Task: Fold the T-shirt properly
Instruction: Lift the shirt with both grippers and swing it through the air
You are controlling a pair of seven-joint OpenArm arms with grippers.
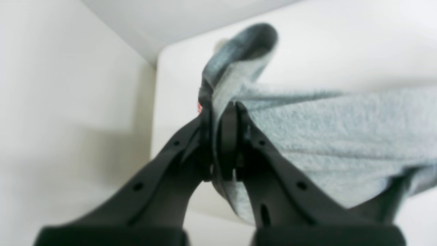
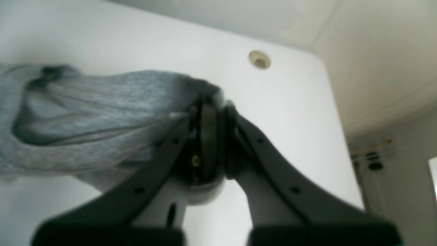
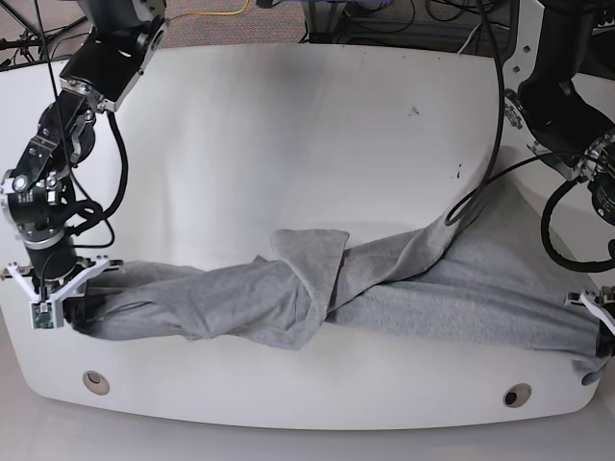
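Observation:
The grey T-shirt (image 3: 317,293) is held stretched in a twisted band in the air above the white table (image 3: 288,125), with a folded flap at its middle. At the band's left end in the base view, my right gripper (image 3: 69,305) is shut on the cloth. The right wrist view shows its fingertips (image 2: 215,109) pinching bunched T-shirt fabric (image 2: 102,112). My left gripper (image 3: 598,334) holds the other end at the table's right edge. In the left wrist view it (image 1: 220,114) is shut on a fold of the T-shirt (image 1: 324,136). No lettering shows.
Two round holes (image 3: 94,381) (image 3: 517,395) sit near the table's front edge, one of them (image 2: 259,59) beyond my right gripper. A black cable (image 3: 485,182) from the right-hand arm hangs in front of the T-shirt's upper edge. Cables lie on the floor behind the table.

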